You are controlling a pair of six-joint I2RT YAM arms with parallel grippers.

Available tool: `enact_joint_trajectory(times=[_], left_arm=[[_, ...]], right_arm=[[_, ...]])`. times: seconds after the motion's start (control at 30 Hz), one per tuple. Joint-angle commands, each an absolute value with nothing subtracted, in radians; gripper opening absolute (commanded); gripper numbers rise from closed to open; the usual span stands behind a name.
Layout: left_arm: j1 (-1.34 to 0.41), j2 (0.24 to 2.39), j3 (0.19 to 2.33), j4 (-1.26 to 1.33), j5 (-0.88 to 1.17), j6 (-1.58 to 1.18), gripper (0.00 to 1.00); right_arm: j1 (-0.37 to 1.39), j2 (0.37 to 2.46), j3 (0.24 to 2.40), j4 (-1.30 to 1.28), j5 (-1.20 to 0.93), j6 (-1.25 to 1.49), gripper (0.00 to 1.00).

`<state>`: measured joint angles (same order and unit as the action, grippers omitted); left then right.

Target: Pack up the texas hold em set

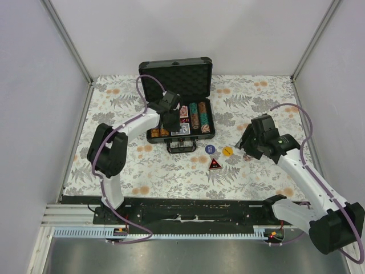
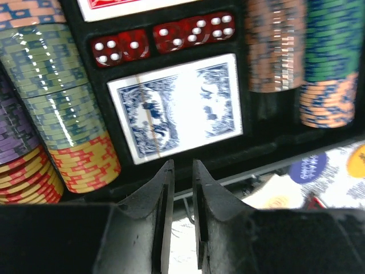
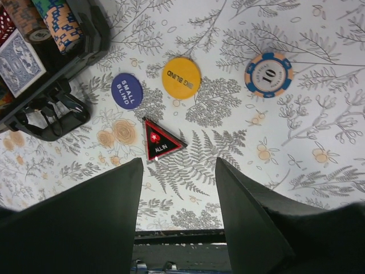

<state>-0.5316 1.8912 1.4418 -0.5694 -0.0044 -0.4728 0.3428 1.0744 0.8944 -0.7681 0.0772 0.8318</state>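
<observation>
Briefcase (image 1: 177,77) lies open, mostly filled; round buttons (image 3: 126,90), all-in marker (image 3: 161,140) and one chip (image 3: 268,74) lie just outside. Left gripper (image 2: 181,171) hovers narrow and empty over the blue deck (image 2: 177,108); right gripper (image 3: 179,162), wide, likely must descend on a loose piece

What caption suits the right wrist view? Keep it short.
Open right end effector above all-in marker, small-blind button, big-blind button and loose chip.

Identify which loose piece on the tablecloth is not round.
The black-and-red ALL IN marker: it is a triangle, while the blue Small Blind button, yellow Big Blind button and the 10 chip are discs.
</observation>
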Motion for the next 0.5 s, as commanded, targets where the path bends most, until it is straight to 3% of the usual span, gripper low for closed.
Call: enact_joint_trajectory(times=[0.0, 0.47], left_arm=[[-0.523, 1.931, 1.388, -0.465, -0.104, -0.503, 0.24], [-0.525, 1.889, 1.379, -0.428, -0.129, -0.522, 0.25]], right_arm=[[0.341, 1.013, 0.930, -0.867, 0.138, 0.815, 0.62], [0.342, 0.963, 0.959, -0.995, 0.161, 0.822, 0.65]])
